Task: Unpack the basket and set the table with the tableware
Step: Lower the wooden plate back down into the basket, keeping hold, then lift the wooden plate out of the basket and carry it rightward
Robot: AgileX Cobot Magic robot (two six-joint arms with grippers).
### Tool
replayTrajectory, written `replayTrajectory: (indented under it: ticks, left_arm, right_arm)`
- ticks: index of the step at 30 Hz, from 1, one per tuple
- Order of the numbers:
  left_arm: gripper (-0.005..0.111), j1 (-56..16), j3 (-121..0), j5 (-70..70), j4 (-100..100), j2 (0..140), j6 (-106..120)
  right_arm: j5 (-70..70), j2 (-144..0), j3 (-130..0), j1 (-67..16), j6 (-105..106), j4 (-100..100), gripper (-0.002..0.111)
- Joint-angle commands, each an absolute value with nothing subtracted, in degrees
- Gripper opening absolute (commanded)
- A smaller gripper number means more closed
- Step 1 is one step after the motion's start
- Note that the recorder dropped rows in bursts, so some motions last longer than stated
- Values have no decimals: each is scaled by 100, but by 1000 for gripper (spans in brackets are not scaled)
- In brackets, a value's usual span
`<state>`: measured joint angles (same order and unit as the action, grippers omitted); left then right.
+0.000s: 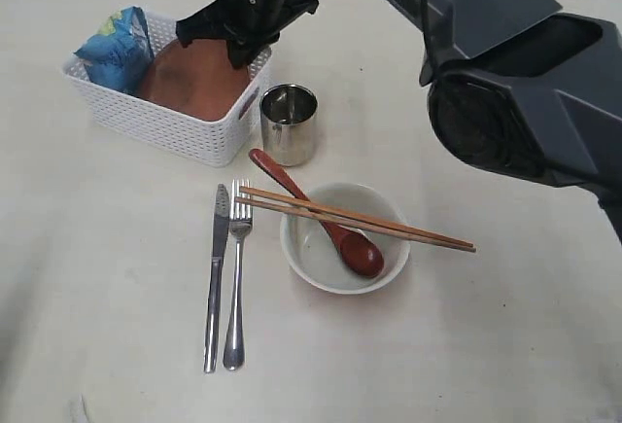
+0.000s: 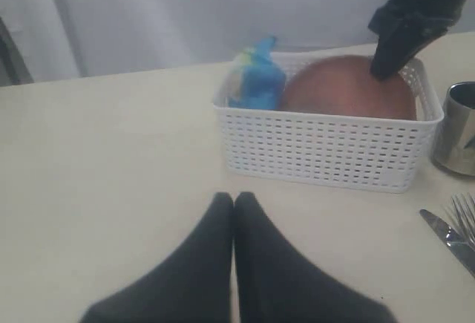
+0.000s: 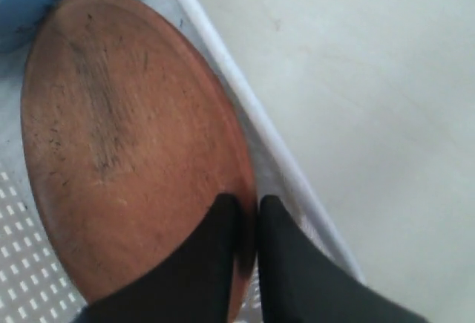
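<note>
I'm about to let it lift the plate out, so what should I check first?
1. Right fingers astride the plate rim: ok, one each side.
2. Grip firm enough: cannot tell.
3. Bag off the plate: cannot tell, it lies close beside it in the basket.
4. Cup clear of the way out: not ok, it stands right by the basket's corner.
5. Bare table for the plate: ok, beside the bowl.
6. Left fingers clear: ok, shut, short of the basket.
</note>
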<state>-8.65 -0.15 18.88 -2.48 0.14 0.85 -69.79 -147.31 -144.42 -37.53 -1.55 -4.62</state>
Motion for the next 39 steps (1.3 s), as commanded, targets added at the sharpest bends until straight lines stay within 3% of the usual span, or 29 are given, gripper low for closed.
replayTrajectory:
  ticks: [1, 30, 39]
  left_arm:
    - [0, -854, 0, 1832, -255, 0, 62]
    - [0, -854, 0, 1832, -255, 0, 62]
    - [0, -854, 0, 1832, -255, 0, 62]
  right_arm:
    - [-6996, -14367, -14456, -3762, -225, 151, 0]
    - [-6996, -12321, -14398, -3551, -630, 1025, 0]
    - [-6996, -11201, -12350, -3139, -613, 993, 0]
